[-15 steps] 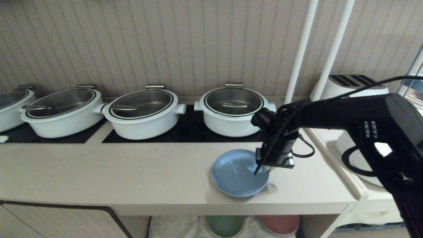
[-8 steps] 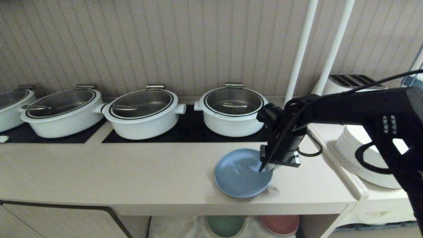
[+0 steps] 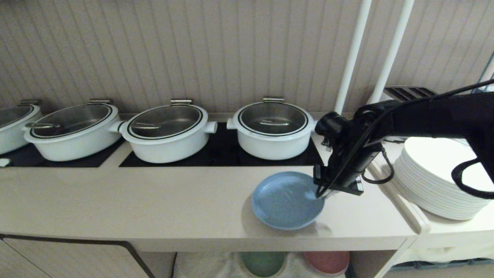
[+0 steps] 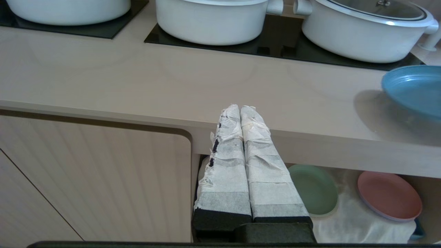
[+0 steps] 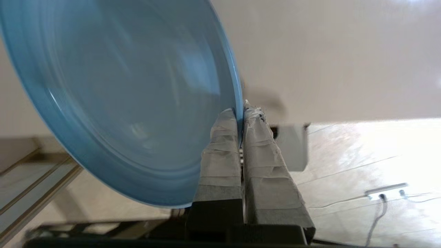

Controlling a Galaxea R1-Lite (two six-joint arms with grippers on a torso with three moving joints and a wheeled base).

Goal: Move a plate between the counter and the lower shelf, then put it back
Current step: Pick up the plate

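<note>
The light-blue plate point(image 3: 283, 200) hangs a little above the beige counter point(image 3: 154, 200), near its front right, and casts a shadow on it. My right gripper point(image 3: 322, 195) is shut on the plate's right rim; in the right wrist view the rim of the plate point(image 5: 120, 96) sits pinched between the taped fingers of the gripper point(image 5: 241, 112). My left gripper point(image 4: 240, 108) is shut and empty, parked in front of the counter's point(image 4: 137, 79) front edge, with the plate point(image 4: 413, 88) off to its side. The lower shelf point(image 3: 227, 266), floored with white cloth point(image 4: 351, 220), lies under the counter.
A green plate point(image 4: 315, 189) and a pink plate point(image 4: 389, 196) lie on the shelf's cloth. Four white lidded pots point(image 3: 272, 129) point(image 3: 166, 131) point(image 3: 71, 129) stand on black cooktop panels behind. A stack of white plates point(image 3: 436, 177) sits right of the counter, and a ribbed cabinet door point(image 4: 86, 179) is at the left.
My right arm has drawn back to the right with the plate in its grip. The plate has shifted slightly right and come up off the counter. The left gripper has kept still.
</note>
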